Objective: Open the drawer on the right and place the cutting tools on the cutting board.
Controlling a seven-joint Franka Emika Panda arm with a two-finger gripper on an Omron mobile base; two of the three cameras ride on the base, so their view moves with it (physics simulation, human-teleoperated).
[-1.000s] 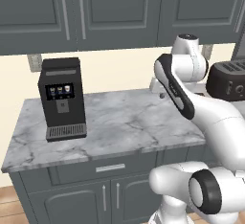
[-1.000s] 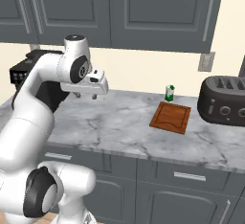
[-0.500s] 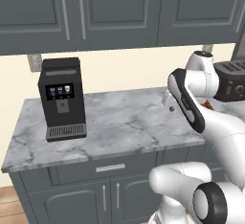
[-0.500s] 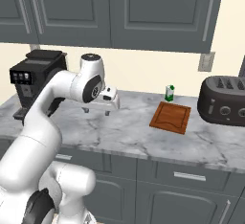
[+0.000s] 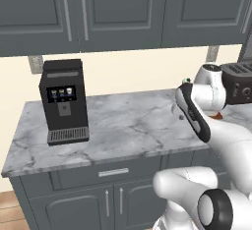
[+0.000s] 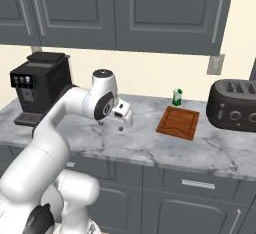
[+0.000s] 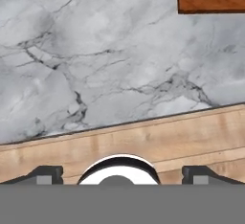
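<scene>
Now fingers (image 7: 119, 174) spread wide, arm swung rightward over desk (image 6: 150, 143) toward board (image 6: 178, 122); drawer (image 6: 200, 184) unopened.

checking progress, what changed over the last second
The arm swung its gripper rightward and down over the marble counter, toward the cutting board. Its jaws stand wide open, holding nothing. The cutting board, small bottle, toaster and coffee machine stayed put, and the drawers under the counter are shut.
</scene>
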